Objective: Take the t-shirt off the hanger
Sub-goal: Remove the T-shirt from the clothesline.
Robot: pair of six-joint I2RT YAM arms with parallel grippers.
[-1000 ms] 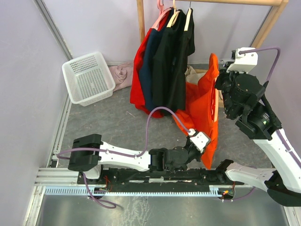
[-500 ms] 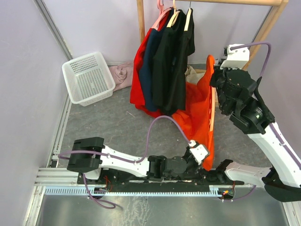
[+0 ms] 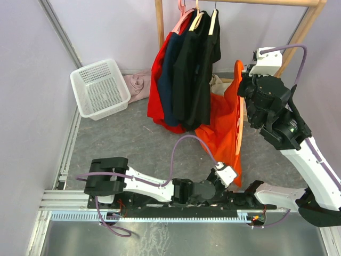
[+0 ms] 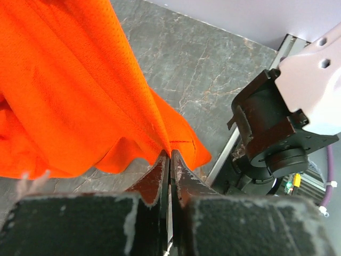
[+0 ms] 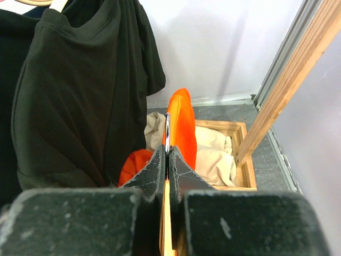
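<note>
Left gripper (image 4: pixel 170 156) is clamped shut on the hem of the orange t-shirt (image 4: pixel 69 80), low by the arm bases. Right gripper (image 5: pixel 167 153) is closed on the hanger (image 5: pixel 167 125) at the t-shirt's top, beside hanging black shirts (image 5: pixel 69 106). The wooden box (image 5: pixel 249 154) behind holds beige cloth (image 5: pixel 216 152). The white basket (image 3: pixel 100 88) stands far left, with pink cloth (image 3: pixel 139 84) beside it. Since a second ago the left gripper has drawn the hem nearer the bases, and the t-shirt now hangs narrower.
</note>
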